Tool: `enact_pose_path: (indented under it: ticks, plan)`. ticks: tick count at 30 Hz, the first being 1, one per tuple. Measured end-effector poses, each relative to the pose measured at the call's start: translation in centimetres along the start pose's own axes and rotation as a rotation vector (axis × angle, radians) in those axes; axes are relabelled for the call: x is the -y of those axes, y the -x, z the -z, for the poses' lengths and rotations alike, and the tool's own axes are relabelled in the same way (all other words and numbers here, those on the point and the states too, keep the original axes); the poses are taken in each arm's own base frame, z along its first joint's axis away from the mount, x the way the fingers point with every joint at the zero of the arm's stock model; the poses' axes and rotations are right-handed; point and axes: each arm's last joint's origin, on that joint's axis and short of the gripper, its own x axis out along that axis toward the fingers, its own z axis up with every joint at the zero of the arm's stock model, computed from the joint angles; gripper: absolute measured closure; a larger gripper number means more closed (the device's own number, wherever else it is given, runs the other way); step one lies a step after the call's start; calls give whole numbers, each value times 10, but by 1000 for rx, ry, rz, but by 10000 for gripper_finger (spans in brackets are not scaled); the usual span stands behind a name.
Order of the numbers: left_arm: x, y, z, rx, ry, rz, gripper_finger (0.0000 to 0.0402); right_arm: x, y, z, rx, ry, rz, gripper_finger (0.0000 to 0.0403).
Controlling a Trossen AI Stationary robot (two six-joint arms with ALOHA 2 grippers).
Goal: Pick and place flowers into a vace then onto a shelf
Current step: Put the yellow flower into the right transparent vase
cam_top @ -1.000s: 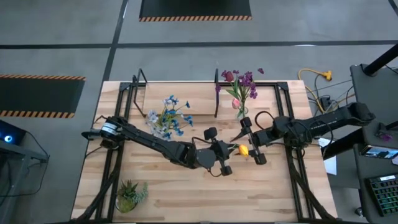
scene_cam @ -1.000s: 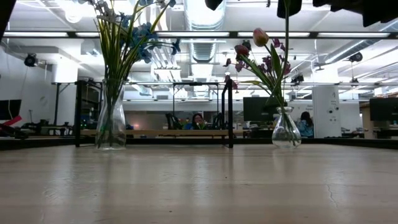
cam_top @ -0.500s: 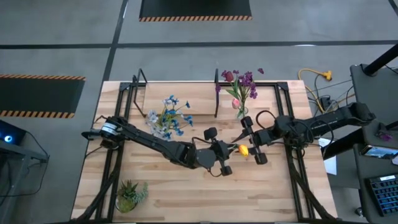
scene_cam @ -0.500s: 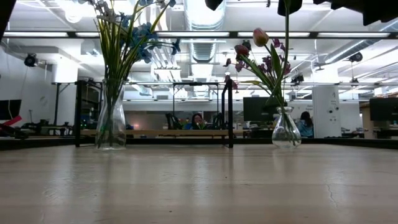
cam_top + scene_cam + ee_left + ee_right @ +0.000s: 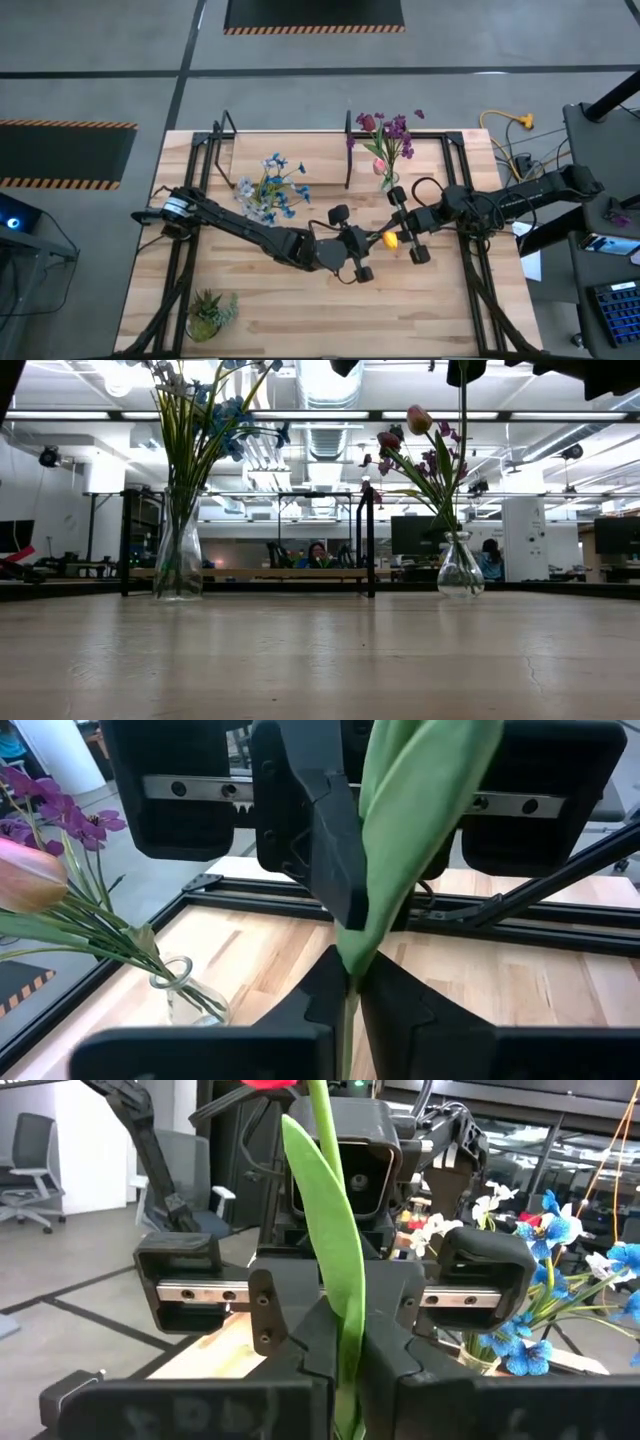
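Workshop floor, wooden tabletop (image 5: 300, 320) between two arms. One flower (image 5: 391, 240), orange-yellow bloom, held mid-air over tabletop centre, stem clamped at once by left gripper (image 5: 355, 245) and right gripper (image 5: 405, 240), fingers of both closed on it. Handover judged in hand: one grip best released only once other is firm, stem kept upright. Grip detail shown best by wrist views; high and low views show shelf (image 5: 290, 160) and both vases (image 5: 388, 182) near it.

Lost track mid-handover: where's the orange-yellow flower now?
In the high view, the orange-yellow flower hangs mid-table between the left tool and right tool, both shut on its stem, near the purple-flower vase.
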Motion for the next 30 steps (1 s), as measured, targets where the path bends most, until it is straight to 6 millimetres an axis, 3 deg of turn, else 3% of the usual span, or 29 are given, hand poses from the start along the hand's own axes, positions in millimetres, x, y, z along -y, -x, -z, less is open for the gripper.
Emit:
enact_pose_path:
  ticks: [10,16,22,27,30]
  plan:
    - [0,9,-7,4,-56,13,312,0,3,1,-30,11,17,391]
    - [-4,47,-35,18,-80,60,303,0,14,-6,-31,15,54,391]
    - [-15,84,-41,37,-79,101,302,-1,27,-15,-15,35,79,391]
    - [-36,113,-23,69,-19,126,302,-2,38,-18,-39,31,100,391]
    - [-49,135,-8,140,31,294,302,-2,43,-18,-56,29,104,391]
